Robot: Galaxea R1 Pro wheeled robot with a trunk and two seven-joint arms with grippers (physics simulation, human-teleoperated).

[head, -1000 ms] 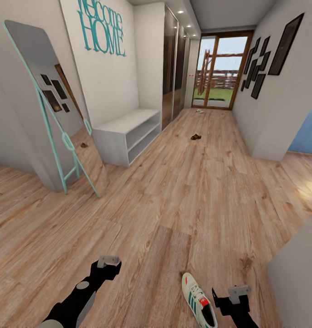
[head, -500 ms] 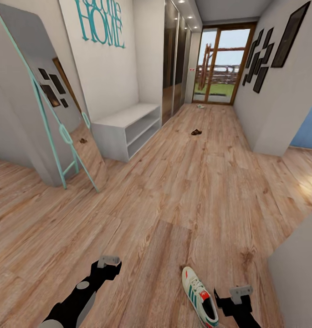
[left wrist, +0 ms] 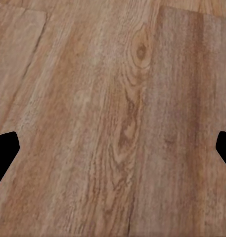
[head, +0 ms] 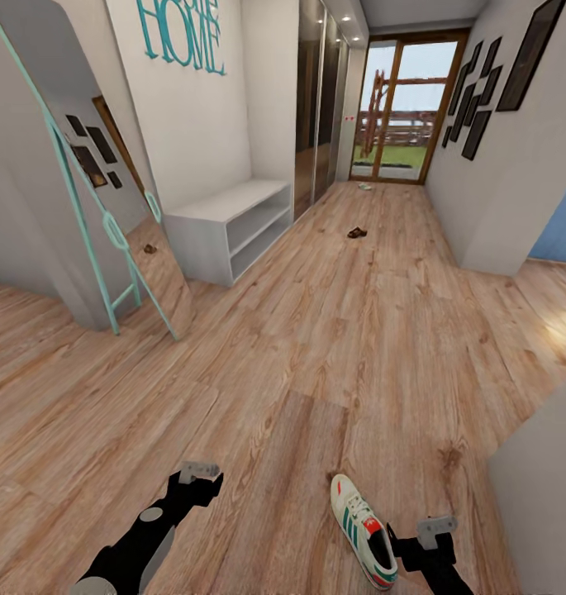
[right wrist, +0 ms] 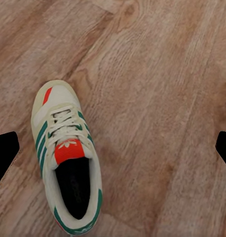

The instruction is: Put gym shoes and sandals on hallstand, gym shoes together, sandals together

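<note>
**Bright, even corridor light, soft render**

Evenly lit throughout, with daylight from the far glass door (head: 397, 116) and small ceiling spots (head: 345, 17) at the far left. Warm glare patch on the corridor floor (head: 332, 330) at the far right edge. Strong wide-angle stretch toward the edges, walls leaning outward. Soft, slightly blurred wood grain in both wrist views; faint shadow beneath the gym shoe (right wrist: 67, 155).

My head camera sits high and looks forward and down along the corridor floor (head: 340, 330), taking in the hallstand (head: 229, 227) far up on the left wall. My right wrist camera looks almost straight down, close over the floor, at a gym shoe (right wrist: 68, 158); the head view shares that shoe (head: 363, 529), near its lower edge. My left wrist camera faces down, very near bare planks (left wrist: 117, 118).
</note>
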